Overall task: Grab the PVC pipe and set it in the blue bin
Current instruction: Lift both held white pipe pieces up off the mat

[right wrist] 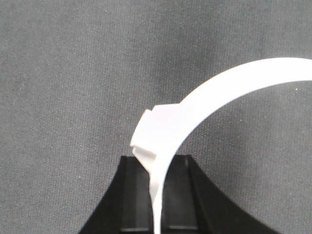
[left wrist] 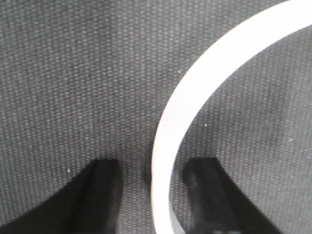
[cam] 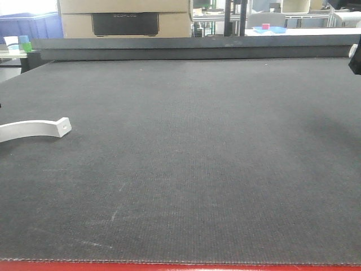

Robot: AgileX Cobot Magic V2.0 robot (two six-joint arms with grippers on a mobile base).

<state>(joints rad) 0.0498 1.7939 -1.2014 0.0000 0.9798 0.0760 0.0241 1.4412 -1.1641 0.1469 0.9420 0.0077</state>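
Observation:
A white curved PVC pipe (cam: 34, 129) lies on the dark mat at the far left, its squared end with a small hole pointing right. In the left wrist view my left gripper (left wrist: 155, 195) is open, low over the mat. Its two black fingers (left wrist: 105, 195) straddle the pipe's arc (left wrist: 195, 92) with gaps on both sides. My right gripper (right wrist: 157, 195) is shut on a second white curved pipe (right wrist: 214, 92), pinched just behind its squared end, above the mat. A blue bin (cam: 28, 25) stands beyond the table's back left corner.
A dark part of the right arm (cam: 355, 56) shows at the right edge. A raised dark rail (cam: 192, 48) runs along the table's back. Cups (cam: 17, 44) stand at the back left. A small blue tray (cam: 269, 29) sits far behind.

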